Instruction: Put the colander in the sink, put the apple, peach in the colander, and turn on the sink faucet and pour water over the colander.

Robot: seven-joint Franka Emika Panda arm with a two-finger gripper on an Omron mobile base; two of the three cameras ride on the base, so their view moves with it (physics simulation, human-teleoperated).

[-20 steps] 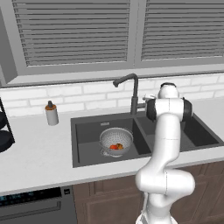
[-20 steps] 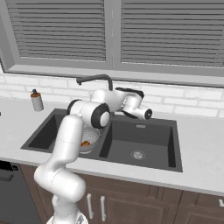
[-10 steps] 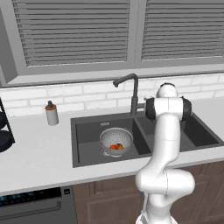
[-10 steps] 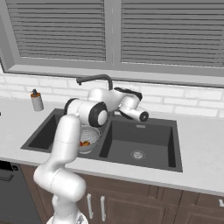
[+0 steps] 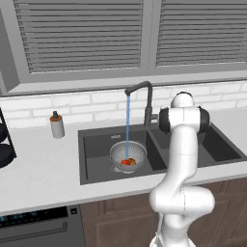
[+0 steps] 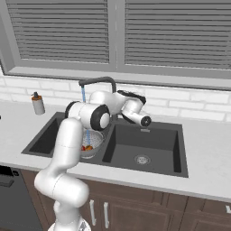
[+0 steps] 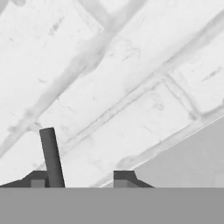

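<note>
While water (image 5: 128, 126) hits colander (image 5: 128, 154) in sink (image 5: 99, 142), claw (image 7: 83, 177) half-open, empty.

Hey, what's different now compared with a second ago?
Water now runs from the sink faucet into the colander; earlier there was no stream. The end effector has shifted slightly beside the faucet. The colander with fruit, the sink and the bottle stayed put.

water's on now: a thin blue stream of water (image 5: 128, 126) drops from the faucet (image 5: 141, 94) spout straight into the colander (image 5: 128, 155), where a moment ago the spout was dry. the gripper (image 6: 145, 121) has drawn back a touch toward the faucet's base, sitting a little further left over the divider than before.
</note>
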